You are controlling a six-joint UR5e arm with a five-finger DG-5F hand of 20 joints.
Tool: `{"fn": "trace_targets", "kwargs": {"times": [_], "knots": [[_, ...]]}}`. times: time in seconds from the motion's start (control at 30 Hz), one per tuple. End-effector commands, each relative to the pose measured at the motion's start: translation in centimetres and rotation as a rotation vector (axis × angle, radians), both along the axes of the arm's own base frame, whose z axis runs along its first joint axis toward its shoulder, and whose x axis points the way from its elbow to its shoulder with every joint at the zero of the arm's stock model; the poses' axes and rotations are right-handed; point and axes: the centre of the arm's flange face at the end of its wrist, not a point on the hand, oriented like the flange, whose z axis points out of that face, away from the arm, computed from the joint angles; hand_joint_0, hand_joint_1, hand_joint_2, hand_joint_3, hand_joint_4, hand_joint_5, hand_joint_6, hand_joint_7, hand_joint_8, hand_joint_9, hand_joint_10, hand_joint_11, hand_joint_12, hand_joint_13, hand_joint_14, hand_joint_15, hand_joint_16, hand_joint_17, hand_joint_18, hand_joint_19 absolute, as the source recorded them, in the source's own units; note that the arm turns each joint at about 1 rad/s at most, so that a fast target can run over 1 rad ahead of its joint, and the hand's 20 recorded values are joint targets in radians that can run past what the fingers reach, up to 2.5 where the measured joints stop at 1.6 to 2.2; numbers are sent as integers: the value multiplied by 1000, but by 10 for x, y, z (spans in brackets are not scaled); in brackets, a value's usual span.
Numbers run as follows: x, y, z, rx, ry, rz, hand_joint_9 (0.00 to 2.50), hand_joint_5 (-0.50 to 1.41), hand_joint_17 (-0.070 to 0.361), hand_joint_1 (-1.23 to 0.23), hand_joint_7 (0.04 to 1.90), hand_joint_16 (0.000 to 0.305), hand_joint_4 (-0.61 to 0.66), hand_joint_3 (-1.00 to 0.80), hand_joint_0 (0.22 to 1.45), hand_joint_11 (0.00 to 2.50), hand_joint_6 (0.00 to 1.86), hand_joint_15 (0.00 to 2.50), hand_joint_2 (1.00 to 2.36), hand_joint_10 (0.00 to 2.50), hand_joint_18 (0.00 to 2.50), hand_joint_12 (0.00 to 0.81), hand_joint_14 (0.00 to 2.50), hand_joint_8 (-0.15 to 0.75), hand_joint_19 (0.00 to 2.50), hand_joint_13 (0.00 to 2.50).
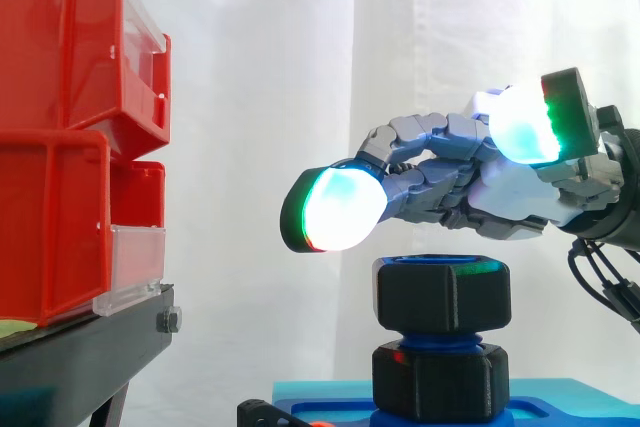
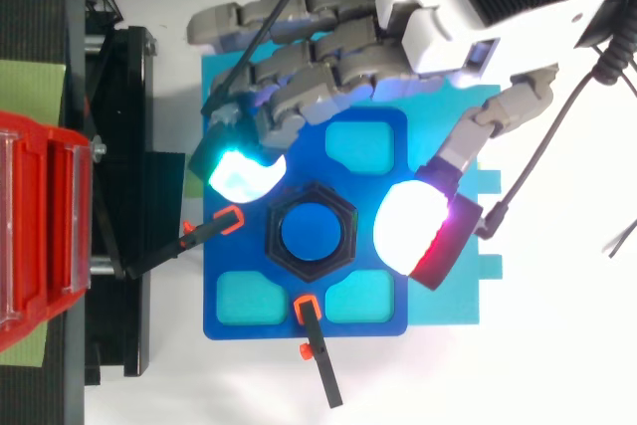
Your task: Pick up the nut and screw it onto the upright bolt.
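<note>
Red bins [image 1: 60, 137] are seen stacked at the left on the black stand [image 1: 80, 357]. Beside it, a dark blue plate [image 2: 211, 266] is laid on a lighter cyan base [image 2: 453, 296]. The robot hand [image 1: 505, 197] is held above that plate, spread wide and gripping nothing: from above, a cyan-lit fingertip [image 2: 239, 174] is seen to one side of the bolt and the white-and-red thumb pad [image 2: 418, 231] to the other. In the side view the fingers are held clear above the nut. The black hex nut [image 1: 442, 294] is found at the top of the upright blue bolt [image 2: 311, 231], above a second black hex piece [image 1: 440, 380]. Two small black clamps with orange tips [image 2: 224, 223] are set at the plate's edges.
</note>
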Motion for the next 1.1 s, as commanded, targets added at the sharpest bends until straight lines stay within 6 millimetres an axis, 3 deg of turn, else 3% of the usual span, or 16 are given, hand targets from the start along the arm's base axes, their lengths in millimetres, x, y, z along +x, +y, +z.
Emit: {"fn": "trace_targets", "kwargs": {"times": [0.0, 0.2, 0.67, 1.07], "knots": [[2, 7, -1, 2, 3, 4, 192, -231, 95, -158, 590, 42, 91, -500, 443, 0, 501, 0, 1000, 0, 0, 326, 0, 201, 0, 0], [4, 11, -15, 7, 19, 6, 186, -230, 95, -153, 596, 42, 94, -500, 442, 0, 501, 0, 1000, 0, 0, 326, 0, 204, 0, 0], [4, 12, -16, 8, 23, 8, 224, -201, 90, -156, 706, 40, 160, -500, 450, 0, 502, 0, 1000, 0, 0, 319, 0, 227, 0, 1], [2, 6, -17, 8, 35, 5, 443, -133, 74, -249, 1062, 33, 241, -500, 471, 0, 504, 0, 1000, 0, 0, 294, 0, 269, 0, 167]]}}
